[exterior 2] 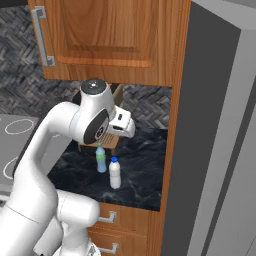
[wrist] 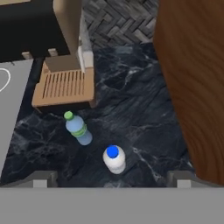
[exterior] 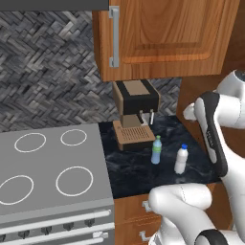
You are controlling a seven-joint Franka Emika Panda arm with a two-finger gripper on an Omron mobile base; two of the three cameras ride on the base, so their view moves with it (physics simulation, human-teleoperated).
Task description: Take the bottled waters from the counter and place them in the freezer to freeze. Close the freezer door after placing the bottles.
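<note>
Two bottled waters stand upright and close together on the black marbled counter (exterior: 134, 170). One is clear bluish-green with a green cap (exterior: 156, 150) (exterior 2: 101, 158) (wrist: 78, 129). The other is stouter and white with a blue cap (exterior: 181, 159) (exterior 2: 115, 173) (wrist: 114, 158). My gripper (wrist: 111, 179) hangs open above them, fingertips wide apart, looking down, with the white bottle just ahead of the gap and nothing held. The freezer (exterior 2: 200, 130) rises tall and grey at the right. I see its freezer door (exterior 2: 230, 165) at a steep angle, and it looks shut.
A brown and black coffee machine (exterior: 135, 115) (wrist: 65, 83) stands at the counter's back, behind the bottles. The grey stovetop (exterior: 48, 167) borders the counter on the left. A wooden wall cupboard (exterior: 162, 33) hangs overhead, a wooden side panel (wrist: 192, 78) closes the right, and drawers (exterior 2: 125, 217) sit below.
</note>
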